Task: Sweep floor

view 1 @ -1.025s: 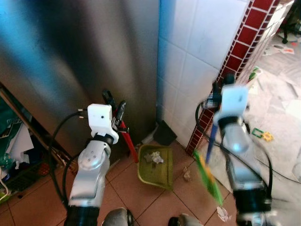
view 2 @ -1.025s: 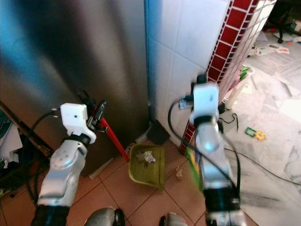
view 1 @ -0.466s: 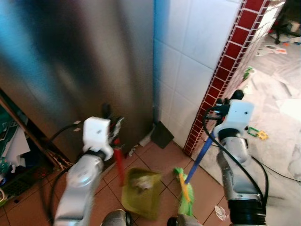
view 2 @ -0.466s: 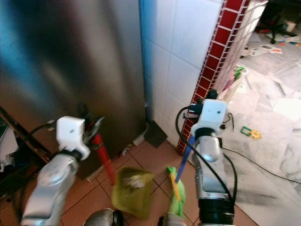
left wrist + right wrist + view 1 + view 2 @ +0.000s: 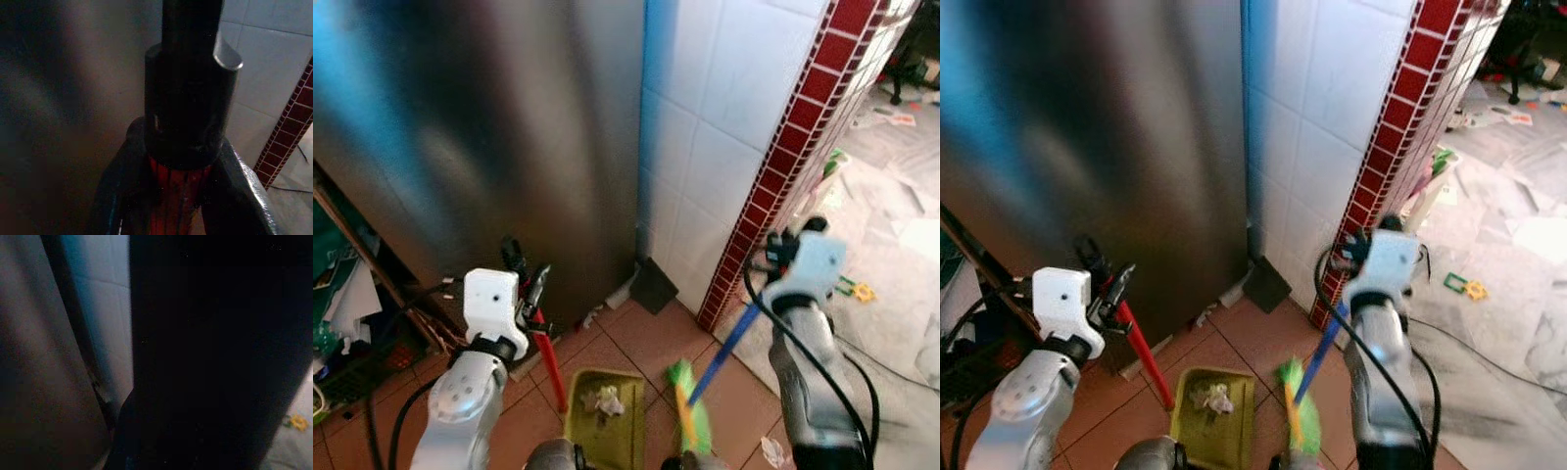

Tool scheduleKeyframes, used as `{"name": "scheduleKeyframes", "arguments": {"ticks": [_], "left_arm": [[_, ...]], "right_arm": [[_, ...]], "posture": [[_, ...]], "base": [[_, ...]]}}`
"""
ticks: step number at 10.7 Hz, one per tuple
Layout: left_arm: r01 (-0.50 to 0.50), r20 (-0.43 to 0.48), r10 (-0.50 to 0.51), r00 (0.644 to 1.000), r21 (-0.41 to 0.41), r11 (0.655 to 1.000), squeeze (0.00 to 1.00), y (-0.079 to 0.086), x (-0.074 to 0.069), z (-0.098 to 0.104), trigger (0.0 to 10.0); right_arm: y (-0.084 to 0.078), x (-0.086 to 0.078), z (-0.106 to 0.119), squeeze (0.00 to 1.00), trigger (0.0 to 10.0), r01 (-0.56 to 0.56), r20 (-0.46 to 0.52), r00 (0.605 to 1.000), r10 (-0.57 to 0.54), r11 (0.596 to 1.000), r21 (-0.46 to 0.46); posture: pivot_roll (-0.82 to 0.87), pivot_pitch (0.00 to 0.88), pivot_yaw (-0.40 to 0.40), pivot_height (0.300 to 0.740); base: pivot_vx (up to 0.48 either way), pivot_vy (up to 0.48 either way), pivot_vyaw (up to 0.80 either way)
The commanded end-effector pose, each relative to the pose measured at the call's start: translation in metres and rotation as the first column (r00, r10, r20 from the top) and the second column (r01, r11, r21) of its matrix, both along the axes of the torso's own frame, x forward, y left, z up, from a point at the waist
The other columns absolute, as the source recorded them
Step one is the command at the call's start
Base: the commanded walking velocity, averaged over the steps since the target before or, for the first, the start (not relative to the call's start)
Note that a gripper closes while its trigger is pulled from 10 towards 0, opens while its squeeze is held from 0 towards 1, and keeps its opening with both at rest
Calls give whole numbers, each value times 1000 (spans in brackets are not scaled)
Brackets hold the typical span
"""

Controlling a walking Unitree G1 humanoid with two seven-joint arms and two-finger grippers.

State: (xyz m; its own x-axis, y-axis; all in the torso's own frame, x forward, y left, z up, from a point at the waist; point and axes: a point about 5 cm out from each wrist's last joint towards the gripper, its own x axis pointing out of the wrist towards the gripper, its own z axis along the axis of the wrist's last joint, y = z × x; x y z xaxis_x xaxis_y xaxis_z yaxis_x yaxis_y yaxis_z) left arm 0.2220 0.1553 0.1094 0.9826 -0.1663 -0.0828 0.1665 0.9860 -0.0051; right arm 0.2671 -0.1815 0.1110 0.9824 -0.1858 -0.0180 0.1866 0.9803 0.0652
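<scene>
terracotta tile floor (image 5: 636, 338), green dustpan (image 5: 607, 431) (crumpled litter inside)

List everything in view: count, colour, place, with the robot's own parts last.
Dustpan: one, green with red handle, on the terracotta tiles before the robot.
Crumpled paper: one white wad, inside the dustpan.
Broom: one, green bristles, blue handle, right of the dustpan.
Steel fridge: one, silver, ahead on the left.
Brick-edged wall: one, white tiles with red trim.
Left hand: shut on the dustpan handle.
Right hand: at the broom handle's top.
</scene>
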Motion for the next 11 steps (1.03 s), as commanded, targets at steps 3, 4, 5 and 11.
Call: {"name": "scheduleKeyframes", "arguments": {"ticks": [3,4,5,11], "left_arm": [[13,63,-10,998,-53,998,0,-5,5,19,10000],[19,64,-16,998,-49,999,0,-7,5,19,10000],[21,61,-17,998,-52,998,0,-8,5,19,10000],[30,48,-27,998,-59,998,0,-11,6,18,10000]], "right_arm": [[2,-2,3,0,10000,-26,-14,1000,26,1000,8],[1,-2,4,0,10000,-32,-16,999,32,999,2],[0,-1,5,0,10000,-35,-17,999,35,999,0],[-3,7,14,0,10000,-54,8,999,54,998,-31]], "posture": [[-26,2,11,740],[-30,6,7,740],[-31,7,5,740],[-40,8,4,740]], "base": [[0,0,-685],[0,0,-800],[0,0,-725],[-45,0,-153]]}}
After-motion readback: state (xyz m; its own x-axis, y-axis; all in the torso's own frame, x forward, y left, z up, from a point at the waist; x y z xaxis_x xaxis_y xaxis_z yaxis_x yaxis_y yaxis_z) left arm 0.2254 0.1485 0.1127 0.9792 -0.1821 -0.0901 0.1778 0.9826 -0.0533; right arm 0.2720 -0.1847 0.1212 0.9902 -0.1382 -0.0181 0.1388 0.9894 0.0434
